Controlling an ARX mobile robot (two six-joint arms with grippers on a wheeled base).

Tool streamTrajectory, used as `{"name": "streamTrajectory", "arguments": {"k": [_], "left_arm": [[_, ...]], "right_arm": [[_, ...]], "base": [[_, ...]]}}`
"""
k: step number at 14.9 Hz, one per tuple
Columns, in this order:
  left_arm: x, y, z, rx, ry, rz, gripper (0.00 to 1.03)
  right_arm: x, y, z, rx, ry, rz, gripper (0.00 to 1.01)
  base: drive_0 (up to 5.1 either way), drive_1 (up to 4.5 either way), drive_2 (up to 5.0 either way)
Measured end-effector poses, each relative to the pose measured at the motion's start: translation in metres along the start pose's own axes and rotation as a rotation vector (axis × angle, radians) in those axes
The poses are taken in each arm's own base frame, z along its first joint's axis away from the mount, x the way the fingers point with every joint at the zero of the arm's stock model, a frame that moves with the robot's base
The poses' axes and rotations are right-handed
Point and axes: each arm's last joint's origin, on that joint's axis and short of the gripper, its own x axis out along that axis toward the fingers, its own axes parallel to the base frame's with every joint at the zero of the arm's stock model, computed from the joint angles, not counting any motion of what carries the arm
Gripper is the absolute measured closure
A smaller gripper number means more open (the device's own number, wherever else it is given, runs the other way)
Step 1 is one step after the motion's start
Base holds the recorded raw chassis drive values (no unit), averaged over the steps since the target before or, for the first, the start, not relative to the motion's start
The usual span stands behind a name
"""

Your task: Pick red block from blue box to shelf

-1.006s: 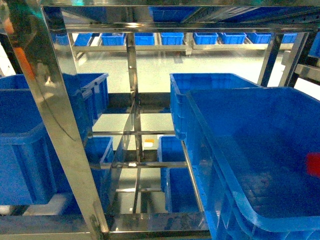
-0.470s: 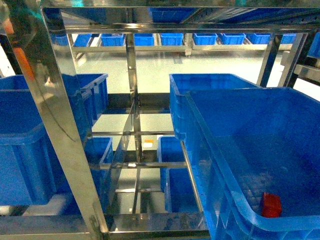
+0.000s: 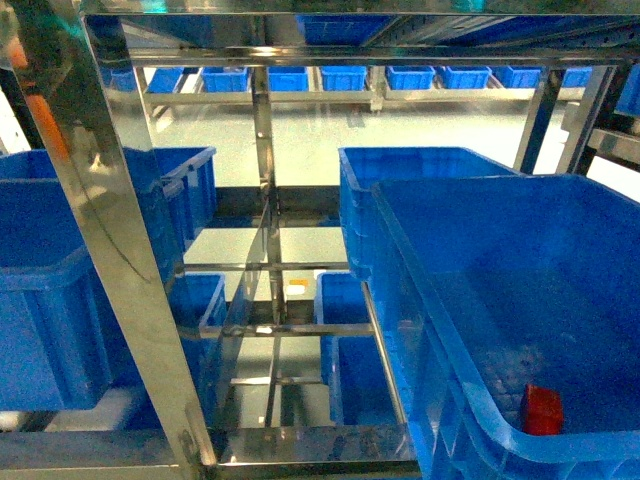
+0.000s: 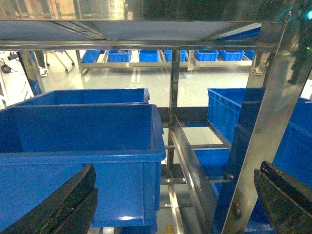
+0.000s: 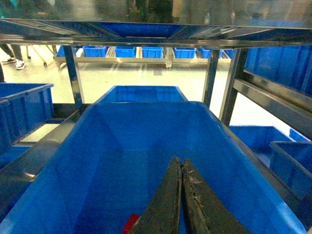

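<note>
The red block (image 3: 542,410) lies on the floor of a big dark blue crate (image 3: 440,300) on the steel shelf (image 3: 110,230), at the lower right of the head view. In the right wrist view my right gripper (image 5: 181,161) is shut and empty above that crate (image 5: 122,141), and a corner of the red block (image 5: 130,224) shows just left of its fingers. My left gripper (image 4: 175,170) is open with nothing between its fingers, facing a shelf (image 4: 265,122) upright and another crate (image 4: 83,136). The blue box is in view. Neither gripper shows in the head view.
Several more dark blue crates (image 3: 60,270) sit on the shelf tiers at left and behind (image 3: 420,170). Steel crossbars (image 3: 270,330) run between them. A tier (image 5: 146,29) hangs close overhead. More racks with crates (image 3: 345,77) stand across the pale floor.
A second ago the red block was a blur high at the right edge; it dropped to the crate floor and has lain still there since. The shelf and crates have not moved.
</note>
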Motion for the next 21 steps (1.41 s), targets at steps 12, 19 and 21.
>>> {"name": "streamTrajectory", "arguments": {"k": [12,19,21], "left_arm": [[0.0,0.0,0.0,0.0,0.0,0.0,0.05],[0.0,0.0,0.0,0.0,0.0,0.0,0.05],[0.0,0.0,0.0,0.0,0.0,0.0,0.05]], "right_arm": [[-0.022,0.0,0.003,0.0,-0.012,0.0,0.99],[-0.035,0.0,0.0,0.0,-0.005,0.003,1.0],[-0.035,0.0,-0.001,0.0,-0.001,0.003,0.99]], "base": [[0.0,0.0,0.0],[0.0,0.0,0.0],[0.0,0.0,0.0]]}}
